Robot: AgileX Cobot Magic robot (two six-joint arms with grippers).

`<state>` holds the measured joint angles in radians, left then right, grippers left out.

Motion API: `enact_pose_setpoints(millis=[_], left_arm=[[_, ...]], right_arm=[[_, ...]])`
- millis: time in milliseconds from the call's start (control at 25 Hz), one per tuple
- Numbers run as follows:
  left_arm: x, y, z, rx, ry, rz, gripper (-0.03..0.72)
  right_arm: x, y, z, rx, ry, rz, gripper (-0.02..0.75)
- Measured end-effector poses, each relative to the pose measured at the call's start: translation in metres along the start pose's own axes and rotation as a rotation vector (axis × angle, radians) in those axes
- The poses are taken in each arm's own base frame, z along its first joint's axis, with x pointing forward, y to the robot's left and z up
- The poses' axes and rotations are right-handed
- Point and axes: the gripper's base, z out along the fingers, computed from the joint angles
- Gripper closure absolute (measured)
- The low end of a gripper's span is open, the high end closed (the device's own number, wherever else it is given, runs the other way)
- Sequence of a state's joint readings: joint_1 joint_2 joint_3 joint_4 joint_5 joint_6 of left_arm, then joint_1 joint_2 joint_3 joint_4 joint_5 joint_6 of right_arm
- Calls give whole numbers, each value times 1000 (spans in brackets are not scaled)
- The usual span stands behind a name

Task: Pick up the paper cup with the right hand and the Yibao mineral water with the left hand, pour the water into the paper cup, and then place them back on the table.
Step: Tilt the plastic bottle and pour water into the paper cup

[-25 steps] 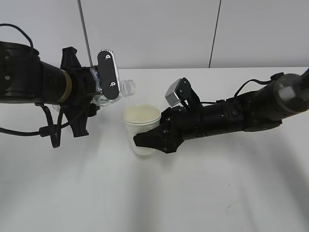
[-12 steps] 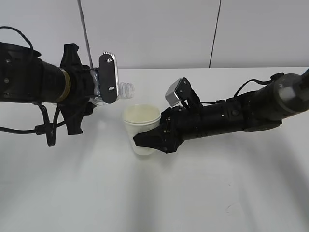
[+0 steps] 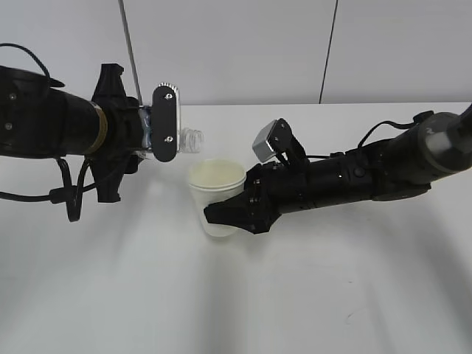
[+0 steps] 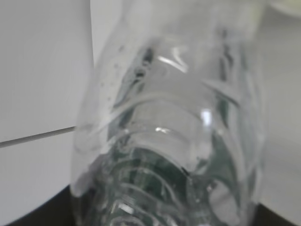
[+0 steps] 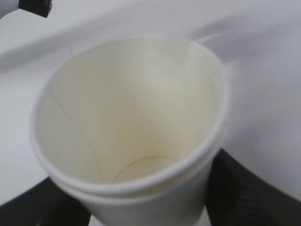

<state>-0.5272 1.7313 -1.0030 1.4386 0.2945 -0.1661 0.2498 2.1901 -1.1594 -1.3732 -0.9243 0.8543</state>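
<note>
You see a white tabletop (image 3: 221,295) in front of a pale wall, with two black arms reaching in from either side. Your left arm (image 3: 51,122) comes in from the left edge, and its gripper (image 3: 158,133) grasps the bottle (image 3: 188,139), which lies nearly on its side in the air, its open ribbed neck pointing right, toward the middle of the scene. The bottle mouth sits above and just left of the cup (image 3: 216,195), close to the cup's rim but not over its centre. In the left wrist view the clear bottle (image 4: 174,132) fills the frame, blurred, with hints of dark green label low down; you cannot tell from these views whether water is running out. Your right arm (image 3: 369,173) stretches in from the right edge, with a small grey camera block (image 3: 270,141) on top. Its gripper (image 3: 228,214) is clamped around the lower half of the cup, which stands upright with its mouth open to the ceiling. Whether the cup's base touches the tabletop is not clear. In the right wrist view you look down into the cup (image 5: 127,127): the inside is cream, the bottom looks dry, and black fingers (image 5: 244,188) press its sides.
</note>
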Motion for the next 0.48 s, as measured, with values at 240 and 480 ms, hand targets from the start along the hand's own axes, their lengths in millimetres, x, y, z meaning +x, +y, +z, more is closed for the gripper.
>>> enact_pose_setpoints(millis=[240,480], left_arm=[[0,1,0,-12,-1,40,336],[0,2,0,-22,2,68,336]], right_arm=[[0,0,0,0,0,0,238],[0,0,0,0,0,0,238]])
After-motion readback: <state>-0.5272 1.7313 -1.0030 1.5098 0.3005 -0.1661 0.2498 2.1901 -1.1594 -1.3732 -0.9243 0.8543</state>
